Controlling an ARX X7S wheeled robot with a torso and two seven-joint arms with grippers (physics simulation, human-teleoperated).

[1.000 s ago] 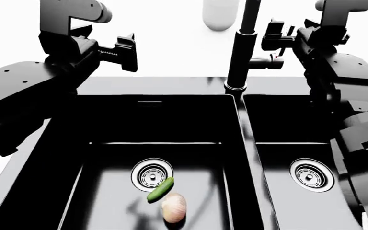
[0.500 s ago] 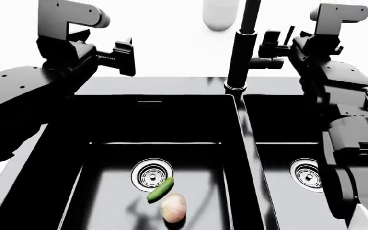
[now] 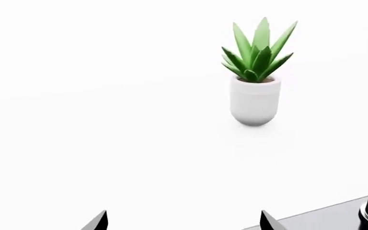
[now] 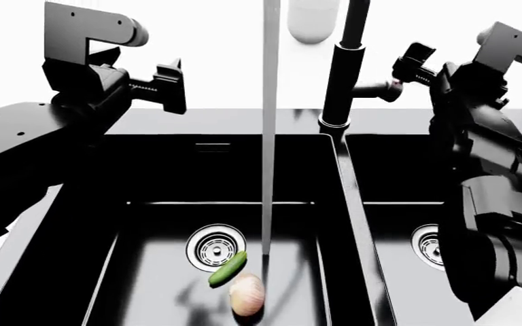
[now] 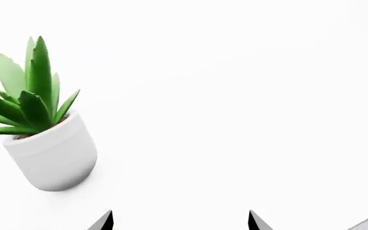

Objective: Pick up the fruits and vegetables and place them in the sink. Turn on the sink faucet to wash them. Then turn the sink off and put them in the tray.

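Water: thin pale stream (image 4: 269, 129) running straight down into left basin, landing just at 2 o'clock of the produce, not squarely on it.
Sink: large glossy black double-basin sink (image 4: 242, 146), thin steel rim, round steel drain (image 4: 215, 248) in left basin.
Faucet: tall slim black pillar faucet (image 4: 342, 75) on the divider at 12 o'clock; thin side lever (image 4: 376, 89) pointing toward 3 o'clock, small red dot near its tip.
Cucumber: small stubby bright-green cucumber (image 4: 228, 268) on left basin floor, at 5 o'clock of the drain, touching or nearly touching the onion.
Onion: round pale tan-pink onion (image 4: 247, 295), just at 5 o'clock of the cucumber.
Right gripper (image 4: 412, 66): just beside the lever tip; fingertips apart in the wrist view, nothing between them.
Left gripper (image 4: 172, 85): raised over back counter at 10 o'clock, fingertips apart, empty.
Background: white pot with spiky green plant (image 3: 256, 72) behind the sink.
Tray: not in view.
Handling, judged: both light and rigid, likely slick when wet. Onion prone to roll; take across its widest middle. Cucumber best pinched across its short axis at mid-length, from above.
Stage, judged: washing under way; shut-off and transfer not yet done.
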